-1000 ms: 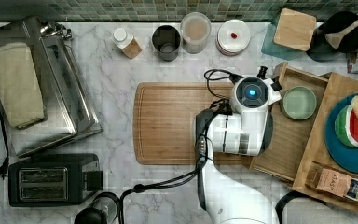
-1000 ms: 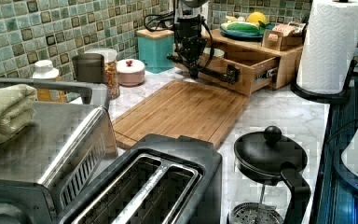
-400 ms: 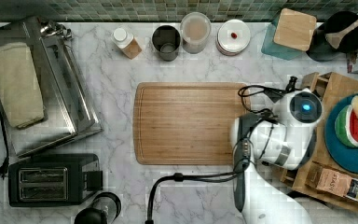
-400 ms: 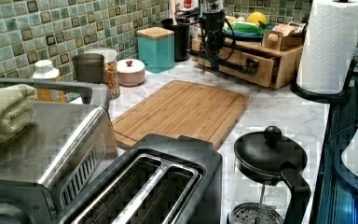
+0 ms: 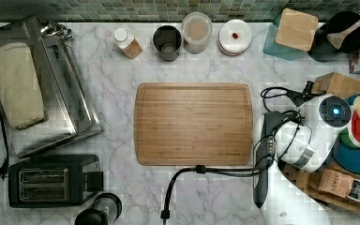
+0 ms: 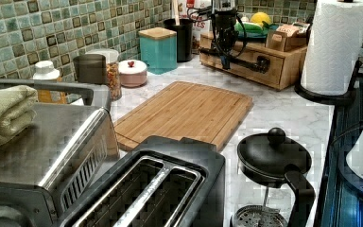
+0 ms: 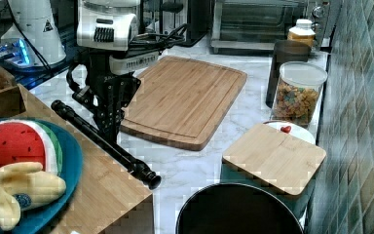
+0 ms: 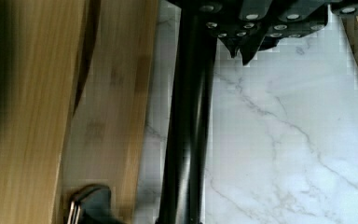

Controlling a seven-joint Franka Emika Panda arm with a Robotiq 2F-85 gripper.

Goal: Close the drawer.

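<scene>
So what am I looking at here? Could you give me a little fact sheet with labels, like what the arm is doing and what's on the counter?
setting: kitchen counter, white marble
robot gripper: against the black bar handle
drawer: pushed in, front flush with its wooden box
counter middle: cutting board, bare
on top of the box: blue plate with watermelon and banana
near the tiled wall: cereal jar, teal canister

Even, bright indoor light falls on the marble counter, with soft shadows. Blocky compression blurs every view. Beside the gripper, the wrist view's wood looks soft, perhaps out of focus.
</scene>
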